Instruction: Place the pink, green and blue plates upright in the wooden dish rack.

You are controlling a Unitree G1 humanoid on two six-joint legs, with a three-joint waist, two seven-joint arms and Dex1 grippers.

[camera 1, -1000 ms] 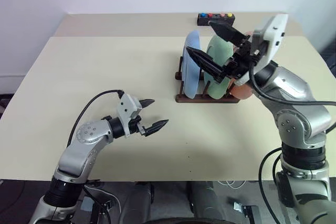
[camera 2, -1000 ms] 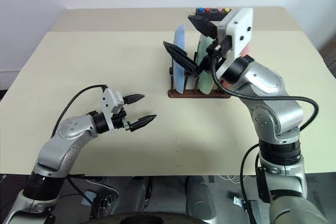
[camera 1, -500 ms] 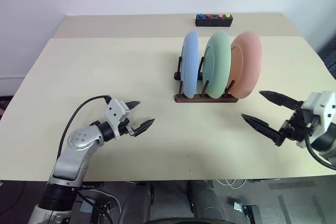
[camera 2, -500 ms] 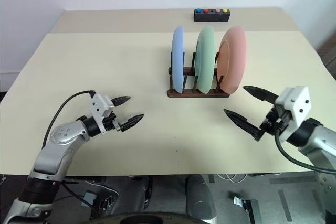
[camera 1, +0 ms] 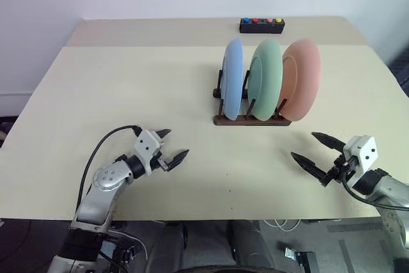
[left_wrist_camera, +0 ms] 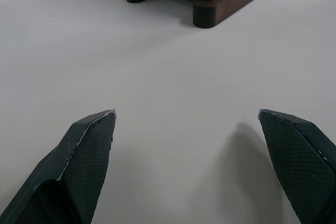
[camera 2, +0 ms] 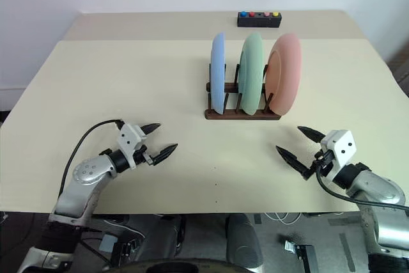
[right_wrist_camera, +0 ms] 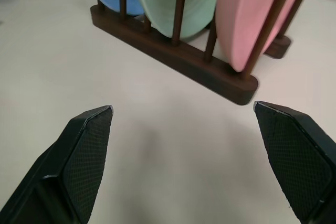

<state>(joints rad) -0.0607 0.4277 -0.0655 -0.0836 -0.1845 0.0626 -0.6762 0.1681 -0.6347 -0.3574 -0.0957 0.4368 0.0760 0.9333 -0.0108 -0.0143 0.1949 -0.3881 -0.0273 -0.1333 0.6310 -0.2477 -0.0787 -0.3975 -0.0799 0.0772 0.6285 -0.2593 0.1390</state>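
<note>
Three plates stand upright in the dark wooden dish rack [camera 1: 250,120] at the table's middle right: the blue plate [camera 1: 232,87] on the left, the green plate [camera 1: 266,78] in the middle, the pink plate [camera 1: 301,79] on the right. My left gripper [camera 1: 171,146] hovers low over the table near its front left, open and empty, well apart from the rack. My right gripper [camera 1: 313,149] is low at the front right, open and empty, a short way in front of the pink plate [right_wrist_camera: 252,14]. The rack's end [left_wrist_camera: 210,11] shows ahead of the left fingers.
A small black box with coloured buttons [camera 1: 262,25] lies at the table's far edge behind the rack. The cream table [camera 1: 128,81] runs wide to the left of the rack. A black cable loops from my left wrist near the front edge.
My right gripper has dropped from the rack's height down and to the right, away from the plates, to just above the table front. The left gripper sank a little.
</note>
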